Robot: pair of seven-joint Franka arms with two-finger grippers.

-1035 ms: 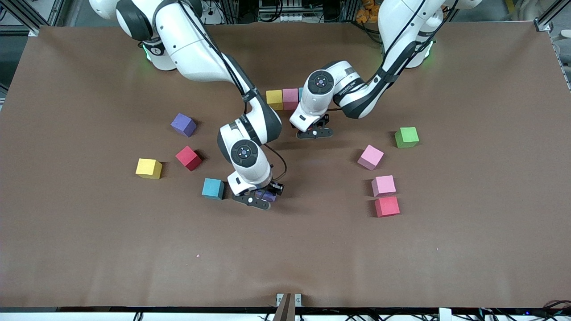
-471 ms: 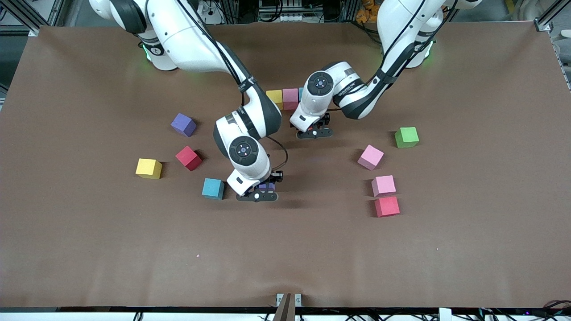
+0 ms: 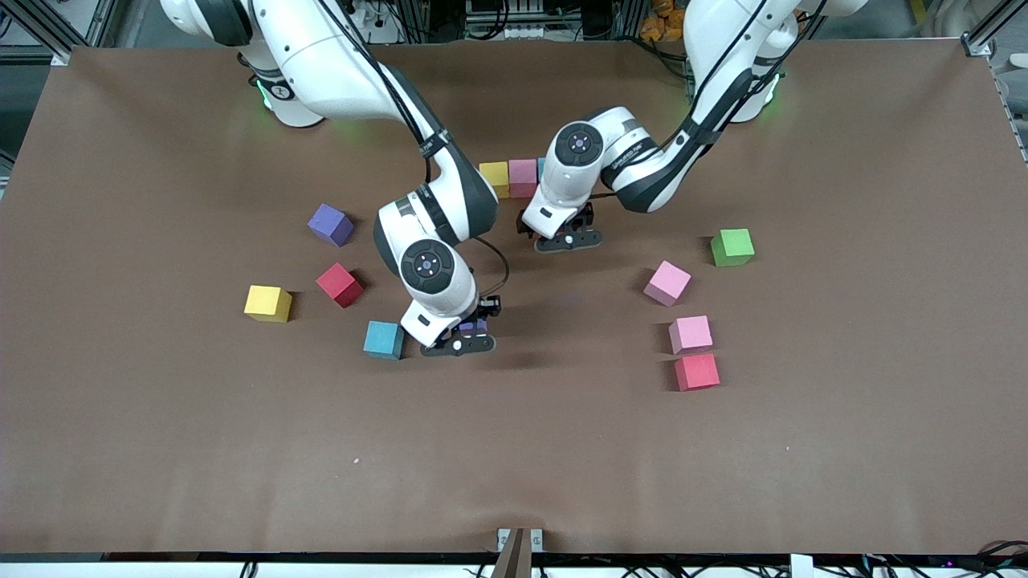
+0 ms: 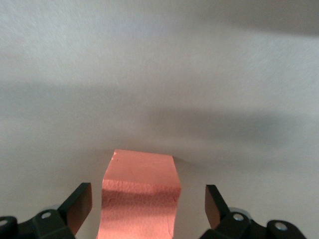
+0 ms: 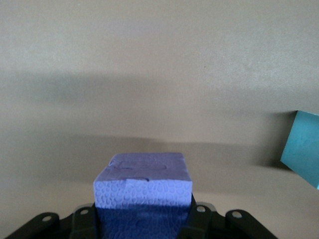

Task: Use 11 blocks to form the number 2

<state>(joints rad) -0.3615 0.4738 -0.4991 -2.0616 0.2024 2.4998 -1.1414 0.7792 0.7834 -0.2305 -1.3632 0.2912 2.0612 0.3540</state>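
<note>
Brown table [image 3: 161, 449], coloured blocks scattered, both arms at centre.
My right gripper [image 3: 458, 343] clenches a purple block [image 5: 143, 185] in the air, a blue block [image 3: 383, 339] at its three o'clock; my left gripper [image 4: 147, 211] stands released astride an orange block [image 4: 141, 196] beside the yellow block [image 3: 494, 177] and pink block [image 3: 522, 175].

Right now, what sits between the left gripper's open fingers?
An orange block, standing on the table with a gap to each finger: released, not gripped. The left wrist view shows it; the front view hides it under the left gripper.
</note>
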